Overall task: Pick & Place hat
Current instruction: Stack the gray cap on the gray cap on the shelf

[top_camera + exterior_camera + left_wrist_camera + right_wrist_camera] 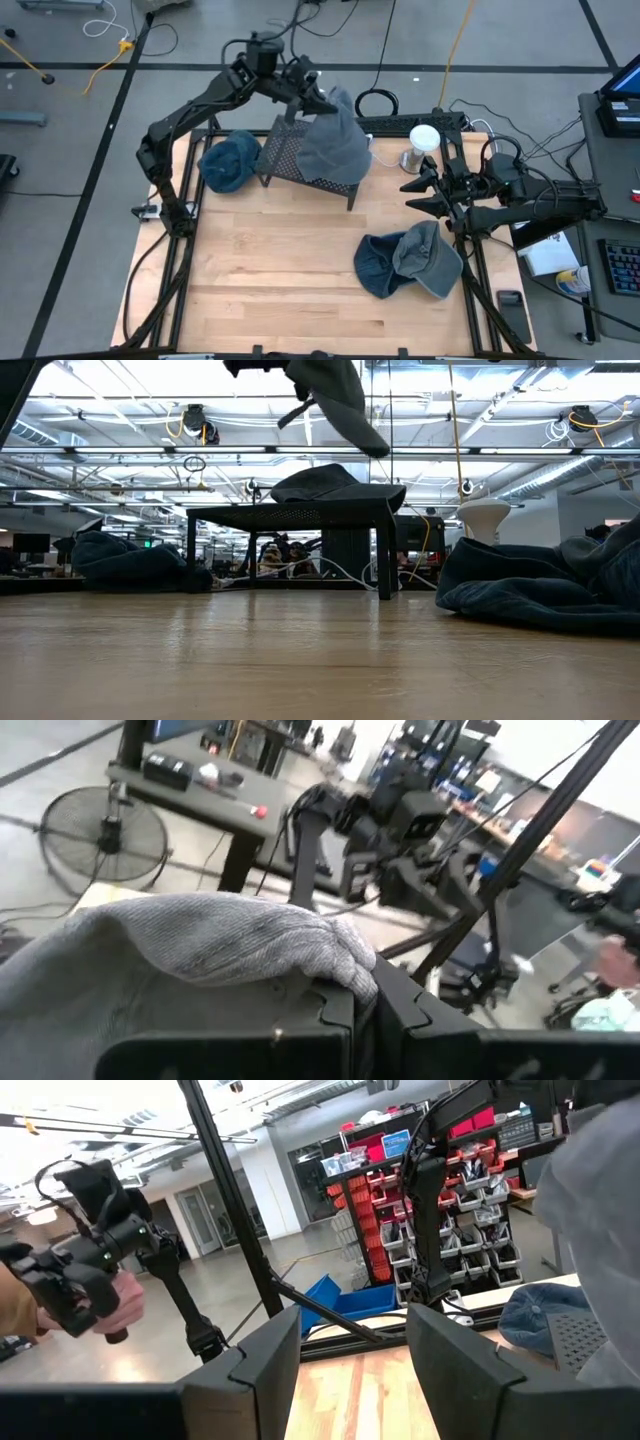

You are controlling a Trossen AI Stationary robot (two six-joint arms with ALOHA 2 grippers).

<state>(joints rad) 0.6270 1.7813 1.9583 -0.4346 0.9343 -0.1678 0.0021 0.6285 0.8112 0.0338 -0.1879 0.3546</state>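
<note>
A grey knit hat [335, 140] [340, 400] hangs from my left gripper [315, 100] above the black mesh rack [290, 160] [290, 515] at the table's far side. My left gripper [365, 995] is shut on it. In the low view, a dark hat [335, 482] lies on the rack's top, just under the hanging one. A blue hat [230, 162] [125, 565] rests on the table left of the rack. My right gripper [420, 190] [350, 1350] waits open over the table's right side. My left gripper pinches the grey knit hat between its two fingers by a bunched fold at its edge [345, 965]. The hat is lifted clear and hangs slack below the gripper, over the rack's right half; its lower end [370, 445] stays just above the hat on the rack.
Two more hats, a dark blue one [380, 265] [540, 585] and a grey one [430, 258], lie together near the table's right edge. A white cup [425, 140] [483, 515] stands at the far right. Bare wood [280, 270] fills the near middle.
</note>
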